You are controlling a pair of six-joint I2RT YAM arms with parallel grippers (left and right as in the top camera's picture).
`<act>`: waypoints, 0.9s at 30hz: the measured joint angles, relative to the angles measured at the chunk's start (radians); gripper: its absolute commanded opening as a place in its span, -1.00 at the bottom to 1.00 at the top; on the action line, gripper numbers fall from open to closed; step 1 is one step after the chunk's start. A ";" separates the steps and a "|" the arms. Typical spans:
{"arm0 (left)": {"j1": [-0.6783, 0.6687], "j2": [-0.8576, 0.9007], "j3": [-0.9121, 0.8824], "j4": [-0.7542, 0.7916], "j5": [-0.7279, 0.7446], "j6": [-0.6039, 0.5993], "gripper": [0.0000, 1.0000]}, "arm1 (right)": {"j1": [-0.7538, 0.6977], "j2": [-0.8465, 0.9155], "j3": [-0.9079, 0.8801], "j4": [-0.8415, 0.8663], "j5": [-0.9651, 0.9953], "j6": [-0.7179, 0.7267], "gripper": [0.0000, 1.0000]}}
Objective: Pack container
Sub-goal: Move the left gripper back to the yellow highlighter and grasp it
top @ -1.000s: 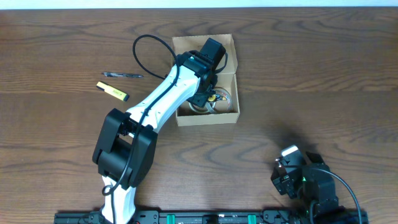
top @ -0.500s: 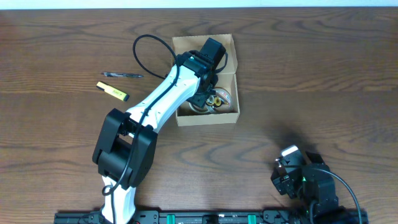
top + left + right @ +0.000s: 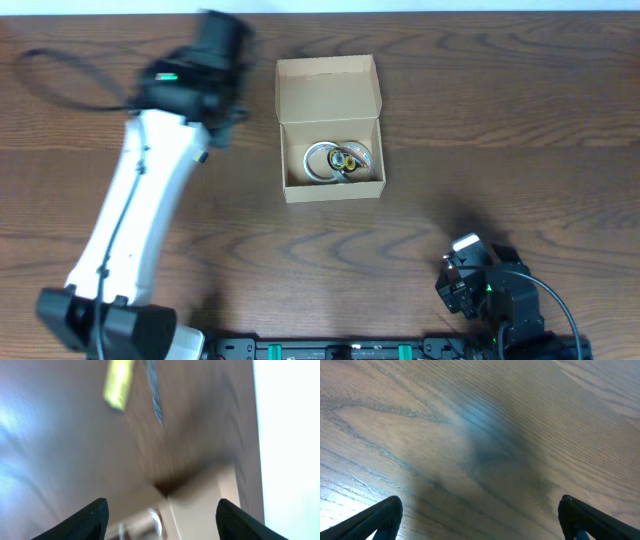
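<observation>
The container (image 3: 328,88), a tan cardboard box, stands open at the table's back middle with its lid flap laid back. Tape rolls (image 3: 335,160) lie inside it. My left gripper (image 3: 220,35) is blurred in motion, left of the box near the far edge, open and empty. In the left wrist view the jaws (image 3: 162,520) frame a corner of the box (image 3: 200,507). My right gripper (image 3: 465,262) rests at the front right, open and empty over bare wood (image 3: 480,515).
A yellow highlighter (image 3: 118,385) and a dark pen (image 3: 154,390) lie on the wood left of the box. In the overhead view the left arm hides them. The table's far edge (image 3: 255,435) is close to the left gripper.
My left gripper has come up out of the box and swung left toward the far edge. The tape rolls stay in the box. The right arm has not moved.
</observation>
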 measured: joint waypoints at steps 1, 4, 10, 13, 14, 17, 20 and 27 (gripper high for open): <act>0.034 -0.003 0.000 -0.023 -0.007 0.001 0.39 | 0.000 0.000 0.000 0.000 0.000 0.000 0.99; 0.163 0.015 -0.004 -0.078 0.003 0.008 0.34 | 0.000 0.000 0.000 0.000 0.000 0.000 0.99; 0.315 0.121 -0.005 -0.094 0.056 0.063 0.36 | 0.000 0.000 0.000 0.000 0.000 0.000 0.99; 0.326 0.233 -0.006 -0.070 0.089 0.087 0.35 | 0.000 0.000 0.000 0.000 0.000 0.000 0.98; 0.326 0.266 -0.006 -0.051 0.100 0.099 0.35 | 0.000 0.000 0.000 0.000 0.000 0.000 0.99; 0.325 0.372 -0.010 0.035 0.158 0.135 0.35 | 0.000 0.000 0.000 0.000 0.000 0.000 0.99; 0.326 0.410 -0.021 0.103 0.195 0.150 0.35 | 0.000 0.000 0.000 0.000 0.000 0.000 0.99; 0.366 0.413 -0.164 0.267 0.295 0.166 0.31 | 0.000 0.000 0.000 0.000 0.000 0.000 0.99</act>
